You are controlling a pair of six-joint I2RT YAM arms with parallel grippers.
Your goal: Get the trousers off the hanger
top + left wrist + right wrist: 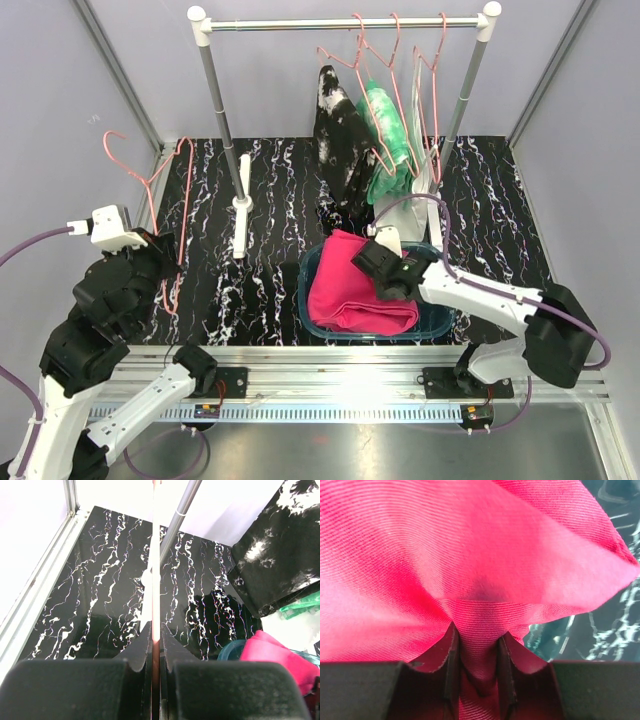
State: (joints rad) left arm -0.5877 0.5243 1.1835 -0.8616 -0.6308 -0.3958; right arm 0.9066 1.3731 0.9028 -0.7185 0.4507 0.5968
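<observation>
Right gripper [479, 650] pinches a fine-ribbed fold of soft magenta trousers [470, 555] in teal tub [304, 290]; left gripper [155, 647] clamped on thin pink wire hanger [155, 555].

This is a robotics lab test cell. Plain pale wall panels [60, 110] in metal framing box in a table [270, 190] covered with a black marbled sheet. A left arm [110, 300] and a right arm [470, 290], trailing purple cables [35, 240], are bolted to an aluminium rail [330, 375] along the near edge. At the far side, a small clothes rack [340, 22] hung with trousers [340, 140] stands on the tabletop like a staged prop.
</observation>
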